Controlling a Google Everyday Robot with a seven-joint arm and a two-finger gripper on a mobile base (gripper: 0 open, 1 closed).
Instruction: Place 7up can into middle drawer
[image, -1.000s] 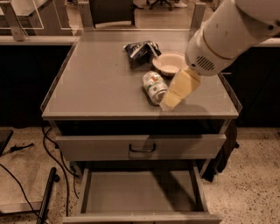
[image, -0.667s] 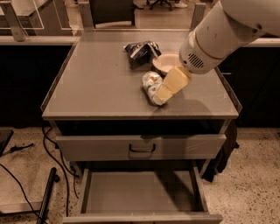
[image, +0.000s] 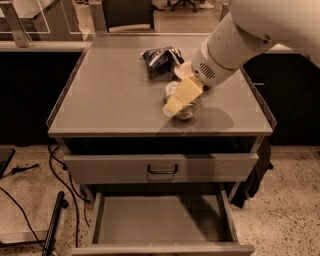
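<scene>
The 7up can (image: 187, 111) lies on its side on the gray cabinet top (image: 110, 95), right of the middle. It is largely covered by my gripper (image: 173, 106), which reaches down from the upper right and hovers just above the can. The white arm (image: 235, 45) fills the upper right of the camera view. The middle drawer (image: 160, 220) is pulled out at the bottom of the cabinet, and its flat gray floor is bare.
A dark foil snack bag (image: 160, 56) lies at the back of the cabinet top. A cream bowl (image: 181, 70) beside it is mostly hidden by the arm. A shut drawer front with a black bar handle (image: 162, 170) sits above the open drawer. Cables (image: 55, 165) run over the floor at left.
My gripper has moved left and down, from beside the can's right end to directly over it. The can, the bag and the drawer have not moved.
</scene>
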